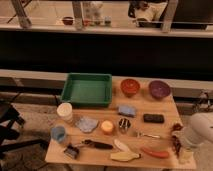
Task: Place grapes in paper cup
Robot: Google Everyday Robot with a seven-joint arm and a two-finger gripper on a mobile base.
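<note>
The grapes [175,137], a dark red-maroon bunch, lie at the right edge of the wooden table [165,130]. My white arm [199,129] reaches in from the right, with the gripper [182,151] low over the near end of the bunch and partly hiding it. The paper cup [65,112], cream-white and upright, stands at the table's left side in front of the green tray, far from the gripper.
A green tray [87,90], an orange bowl [130,87] and a purple bowl [159,89] stand at the back. A blue cup [58,133], a metal cup [124,125], an orange-red piece [155,153], a banana [125,156] and a black block [153,118] lie between.
</note>
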